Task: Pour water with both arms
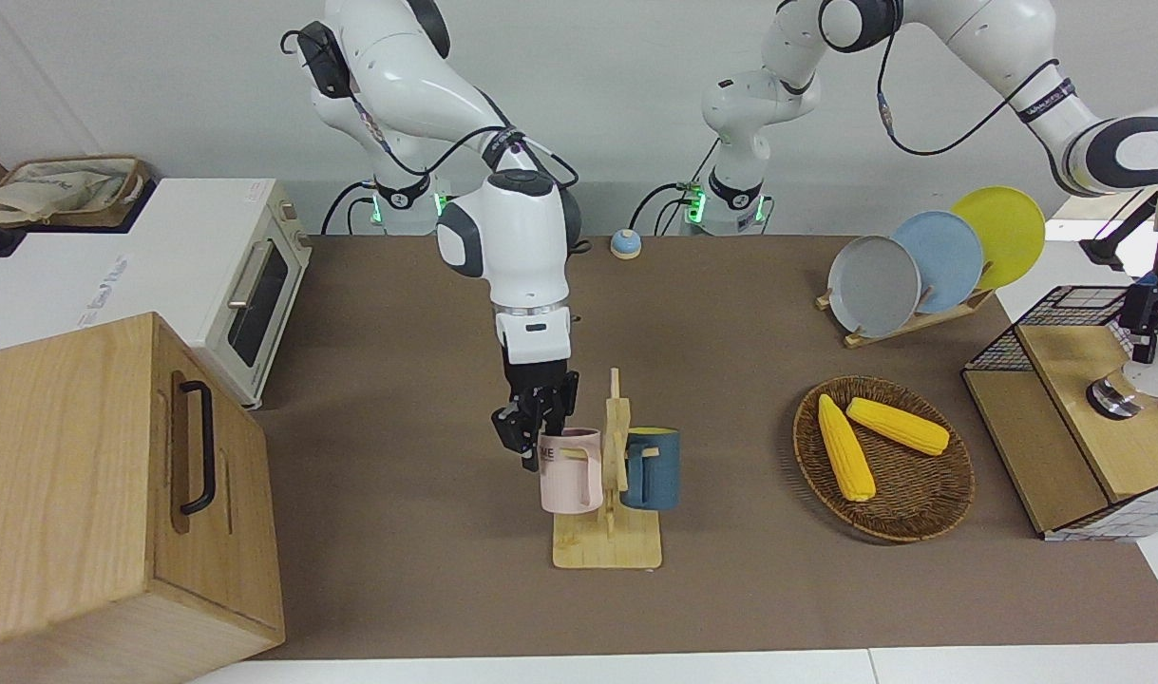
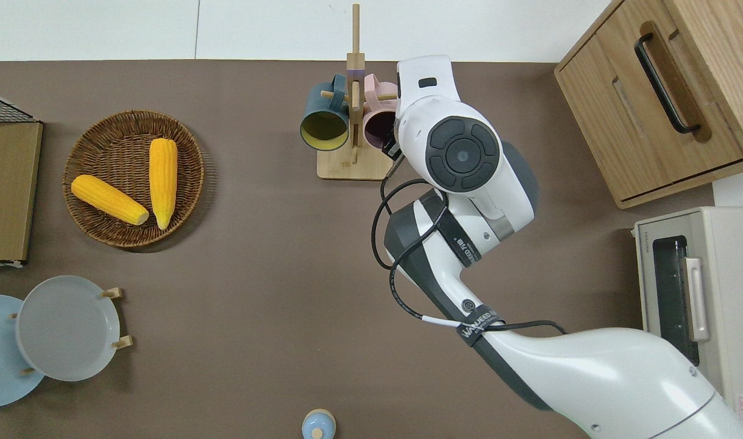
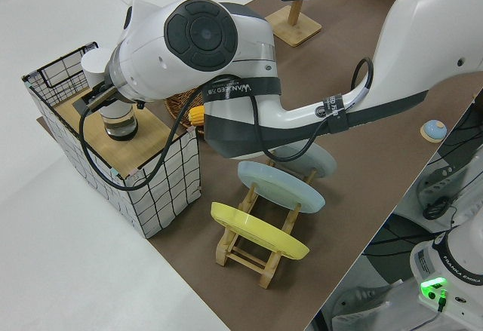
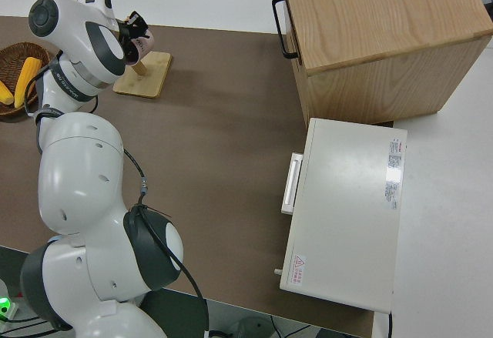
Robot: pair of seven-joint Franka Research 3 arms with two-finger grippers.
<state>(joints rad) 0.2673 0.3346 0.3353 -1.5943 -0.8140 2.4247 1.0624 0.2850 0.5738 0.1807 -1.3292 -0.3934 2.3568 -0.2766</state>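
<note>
Your desk (image 1: 398, 570), covered in brown, carries a pale wooden mug stand (image 1: 609, 532) with two mugs hung on its pegs. The pink ceramic mug (image 1: 570, 470) hangs toward the right arm's end, the dark blue ceramic mug with yellow inside (image 1: 653, 467) toward the left arm's end. The overhead view looks into both mouths: nothing visible inside either.

The round brown wicker basket (image 1: 939, 513) holds two yellow corn cobs (image 1: 846, 462), lying side by side, tips close together.

The black wire-grid crate with a wooden shelf (image 3: 155, 188) sits at the left arm's end. On its shelf stands a clear glass vessel with a white top (image 3: 113, 116); what it contains you cannot tell.

Your right tool (image 1: 533, 446) is at the pink mug's rim, on the side away from the stand. Its fingers (image 1: 524, 439) stand a little apart; whether they straddle the rim or only touch it cannot be told.

Your left tool (image 1: 1145, 328) is over the crate, at the glass vessel. Its opening cannot be told.

The front view shows the right tool's fingers; overhead, the arm's wrist hides them. Only the left side view shows the glass vessel well. The right side view shows the wooden cabinet with a black handle (image 4: 377, 38) and the white toaster oven (image 4: 347, 215) from above.
</note>
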